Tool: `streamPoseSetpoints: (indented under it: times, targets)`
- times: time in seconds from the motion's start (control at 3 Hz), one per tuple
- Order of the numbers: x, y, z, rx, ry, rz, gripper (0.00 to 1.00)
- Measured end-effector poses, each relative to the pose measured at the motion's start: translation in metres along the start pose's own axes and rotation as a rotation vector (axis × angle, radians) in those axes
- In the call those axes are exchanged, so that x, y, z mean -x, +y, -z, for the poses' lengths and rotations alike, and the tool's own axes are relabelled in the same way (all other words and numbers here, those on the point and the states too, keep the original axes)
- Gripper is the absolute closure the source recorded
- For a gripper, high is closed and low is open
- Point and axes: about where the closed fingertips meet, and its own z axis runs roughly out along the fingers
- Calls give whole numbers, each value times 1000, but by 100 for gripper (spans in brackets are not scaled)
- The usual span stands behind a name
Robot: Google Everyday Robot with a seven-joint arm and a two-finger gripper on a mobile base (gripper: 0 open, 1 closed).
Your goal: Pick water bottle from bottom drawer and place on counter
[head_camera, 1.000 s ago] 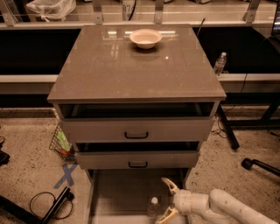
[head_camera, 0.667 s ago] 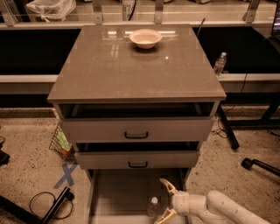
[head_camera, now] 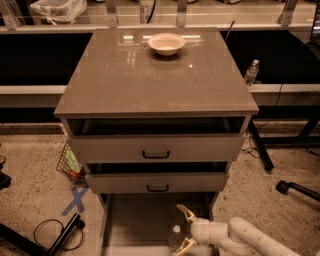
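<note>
"Looking below the near edge of the bench, how much of the bottom drawer shows?"

"Only part. It is pulled out, but its front runs off the lower border, and the middle drawer shades its back. The grey floor is dim."

"And the water bottle?"

"Upright on that floor, toward the drawer's right side. The white cap is plain. The clear body is faint against the grey, and its base is hard to make out."

"Where is the gripper?"

"Down in the drawer at the bottle, on a pale arm that comes in from the lower right and is cut off there. The jaws are spread wide, one tip behind the bottle and one in front. Whether either touches it, I cannot tell."

"Anything on the bench?"

"A pale bowl near the far edge, a little right of the middle, with glare streaking the surface beside it."

"And around it?"

"The top drawer sits partly open under the near edge, its inside dark. Beyond the right edge, toward the far right corner, a second clear bottle stands on a pale rail. Left of the cabinet a wire basket leans on the floor, holding something green I cannot identify. A blue tape cross and a black cable loop lie nearer. A plastic bag sits past the far left corner, cropped at the top."
</note>
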Motion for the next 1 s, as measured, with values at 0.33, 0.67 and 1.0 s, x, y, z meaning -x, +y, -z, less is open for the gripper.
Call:
streamPoseSetpoints:
  times: [0.33, 0.67, 1.0]
  targets:
    - [-24, -9, -16, 24, -18, -13, 0]
    - [-50, -17, -25, 35, -41, -38, 3]
    - [-62, -19, -29, 48, -44, -49, 25]
